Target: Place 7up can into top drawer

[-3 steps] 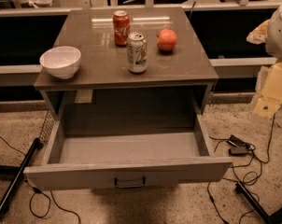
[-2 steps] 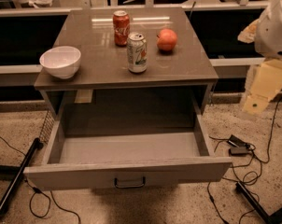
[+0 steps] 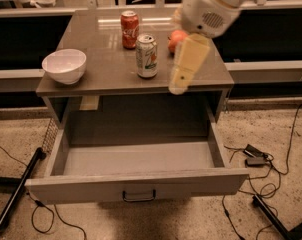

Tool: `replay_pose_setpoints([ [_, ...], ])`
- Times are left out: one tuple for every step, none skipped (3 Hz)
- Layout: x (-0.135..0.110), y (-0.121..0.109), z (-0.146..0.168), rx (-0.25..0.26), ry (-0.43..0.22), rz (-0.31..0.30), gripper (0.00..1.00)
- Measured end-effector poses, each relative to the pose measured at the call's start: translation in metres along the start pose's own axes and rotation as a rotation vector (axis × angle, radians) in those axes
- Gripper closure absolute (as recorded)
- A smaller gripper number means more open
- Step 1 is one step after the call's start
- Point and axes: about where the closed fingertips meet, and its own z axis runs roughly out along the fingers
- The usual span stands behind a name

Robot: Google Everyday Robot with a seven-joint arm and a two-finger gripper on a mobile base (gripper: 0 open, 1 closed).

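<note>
The 7up can (image 3: 147,55), pale silver with green markings, stands upright on the grey table top (image 3: 106,69), near its middle. The top drawer (image 3: 136,184) is pulled wide open below the table, empty inside, with a small dark handle (image 3: 139,196) on its front panel. My gripper (image 3: 183,69), cream-coloured under a white wrist (image 3: 208,6), hangs over the table's right part. It is just right of the 7up can, apart from it, and holds nothing.
A red cola can (image 3: 129,29) stands behind the 7up can. An orange-red fruit (image 3: 175,38) is partly hidden behind my gripper. A white bowl (image 3: 64,65) sits at the table's left edge. Cables (image 3: 256,159) and a black bar (image 3: 18,189) lie on the floor.
My arm has swung in from the right side of the view to over the table, close beside the 7up can. The cans, bowl and drawer have not moved.
</note>
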Motion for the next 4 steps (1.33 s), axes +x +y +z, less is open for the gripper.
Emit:
replay_pose_setpoints([
  [-0.013,-0.004,0.003,0.0,-0.013,-0.021,0.0],
  [-0.01,-0.002,0.002,0.002,-0.009,-0.017,0.0],
  [-0.016,-0.028,0.006,0.012,-0.061,-0.034,0.0],
  [-0.016,-0.074,0.01,0.062,-0.179,-0.032,0.0],
])
